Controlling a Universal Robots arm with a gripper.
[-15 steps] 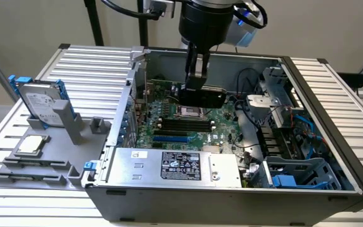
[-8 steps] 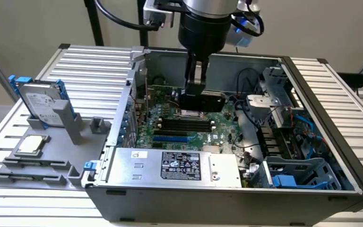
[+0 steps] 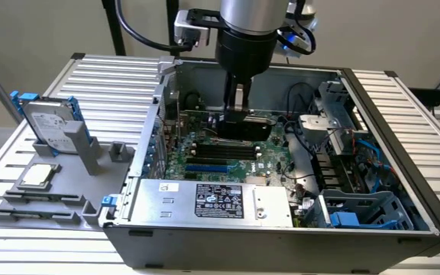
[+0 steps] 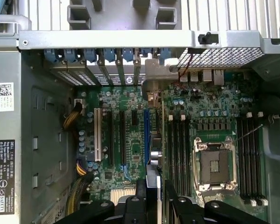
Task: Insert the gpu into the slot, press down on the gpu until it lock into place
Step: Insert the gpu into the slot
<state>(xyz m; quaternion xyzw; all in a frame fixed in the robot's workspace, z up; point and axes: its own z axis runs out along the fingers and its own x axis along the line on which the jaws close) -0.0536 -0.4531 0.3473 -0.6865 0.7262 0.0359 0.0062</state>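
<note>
My pincer point(image 3: 238, 116) holds the gpu point(image 3: 252, 129) inside the open case point(image 3: 403, 172).
Pincer clamped on the gpu, a finger each side of its upper edge. Card looks flat, black, rectangular, hanging upright over the green motherboard point(image 3: 176, 154), just above the black memory slots point(image 3: 220, 150). Wrist view: card is edge-on, a thin pale strip between my fingers point(image 4: 139, 200), roughly in line with the bright-blue slot point(image 4: 146, 135), not seated in it.
</note>
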